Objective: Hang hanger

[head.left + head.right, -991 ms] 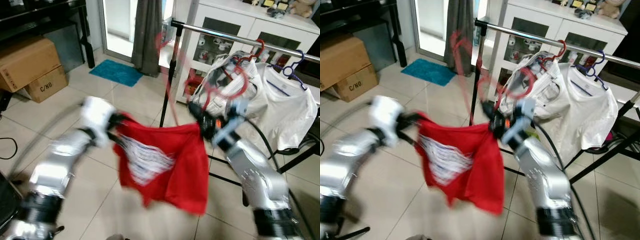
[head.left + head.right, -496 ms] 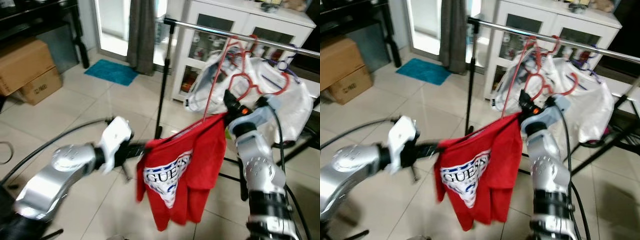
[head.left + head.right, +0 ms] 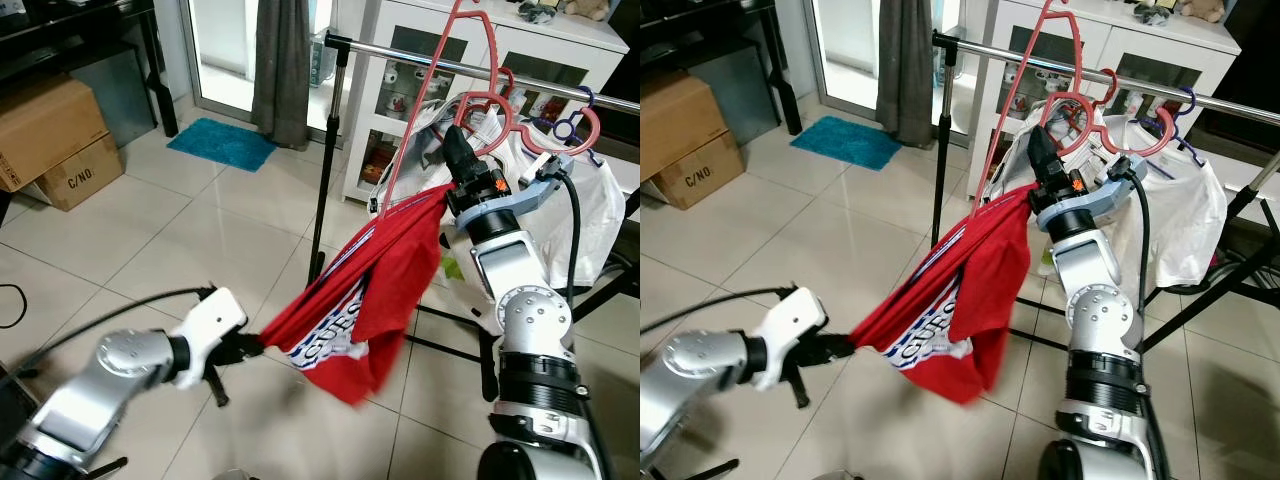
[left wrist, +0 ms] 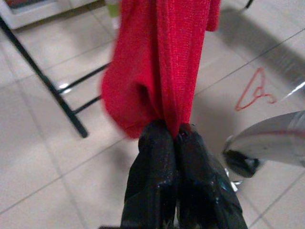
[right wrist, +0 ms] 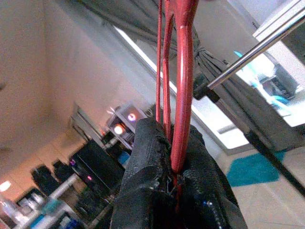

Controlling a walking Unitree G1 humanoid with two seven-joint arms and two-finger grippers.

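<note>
A red T-shirt (image 3: 385, 265) with white print hangs on a red wire hanger (image 3: 418, 110). My right gripper (image 3: 452, 150) is shut on the hanger's wires near its hook, and the hanger's free end reaches above the metal rail (image 3: 420, 58) of the clothes rack. In the right wrist view the black fingers (image 5: 152, 167) clamp the red wires (image 5: 180, 86), with the rail (image 5: 257, 52) close by. My left gripper (image 3: 252, 346) is low and to the left, shut on the shirt's shoulder, so the cloth stretches diagonally. The left wrist view shows its fingers (image 4: 157, 157) pinching the red fabric (image 4: 164, 62).
White shirts (image 3: 560, 200) hang on the rail's right part from red and blue hangers. The rack's black post (image 3: 330, 170) and floor legs stand behind the shirt. A white cabinet (image 3: 560, 50), grey curtain (image 3: 280, 60), teal mat (image 3: 222, 143) and cardboard boxes (image 3: 50, 130) lie beyond. A spare red hanger (image 4: 255, 90) lies on the tiles.
My right gripper has lifted the hanger up toward the rail. The left arm has dropped low with the shirt's shoulder, pulling the shirt out into a slanted stretch.
</note>
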